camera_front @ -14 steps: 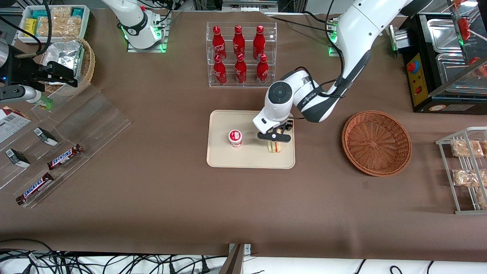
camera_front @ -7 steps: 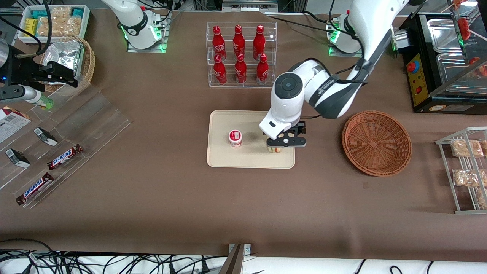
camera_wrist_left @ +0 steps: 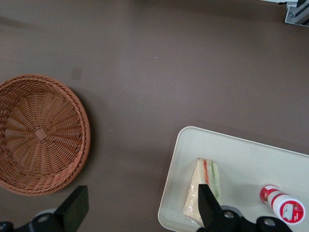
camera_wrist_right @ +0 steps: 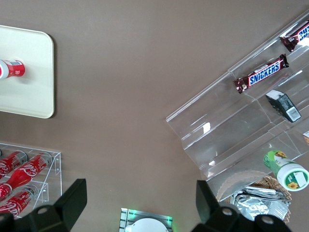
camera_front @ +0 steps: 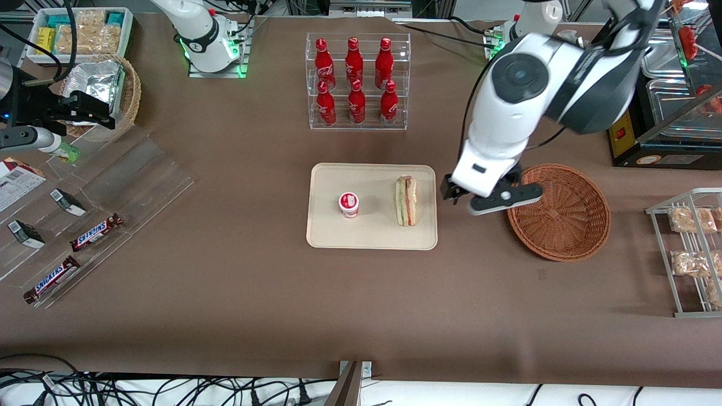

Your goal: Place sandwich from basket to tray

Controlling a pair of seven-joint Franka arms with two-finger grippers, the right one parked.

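Two black fingers (camera_wrist_left: 77, 209) of the gripper (camera_front: 489, 198) stand wide apart with nothing between them, and the gripper hangs in the air above the strip of brown table (camera_front: 361, 299) between the tray (camera_front: 324, 239) and the basket (camera_front: 586, 194), close to the basket's rim. Just beside it, toward the parked arm's end, the sandwich (camera_front: 406, 201) lies on the tray near the edge that faces the basket, its red and green layers showing, clear of the gripper. A small red-and-white cup (camera_front: 349, 204) stands upright on the same tray, a little apart from the sandwich. The basket holds nothing. By my reading the placing is done and this is the retreat step: what remains asks only that the arm lift clear, avoiding the basket rim and the rack of red bottles (camera_front: 356, 82).
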